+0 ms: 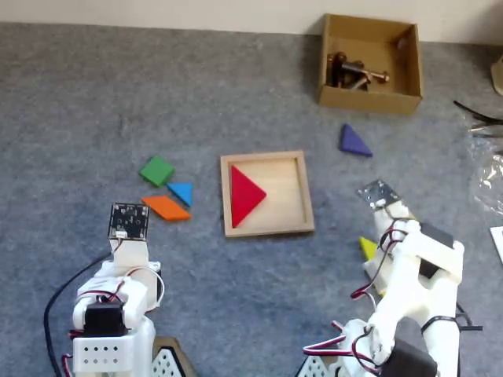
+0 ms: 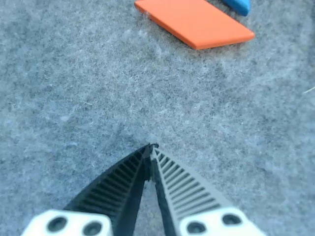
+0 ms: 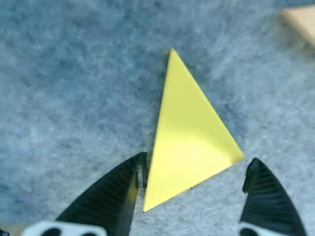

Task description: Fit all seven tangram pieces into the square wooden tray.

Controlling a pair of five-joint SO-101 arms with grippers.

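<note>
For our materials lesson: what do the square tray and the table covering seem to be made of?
Square tray: pale unpainted wood, likely; faint grain shows. Table covering: grey felt or carpet, probably; fuzzy, fibrous surface.

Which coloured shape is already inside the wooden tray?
The red triangle, lying in the left half of the wooden tray. The green square, blue triangle, orange parallelogram, purple triangle and yellow triangle all lie outside it.
</note>
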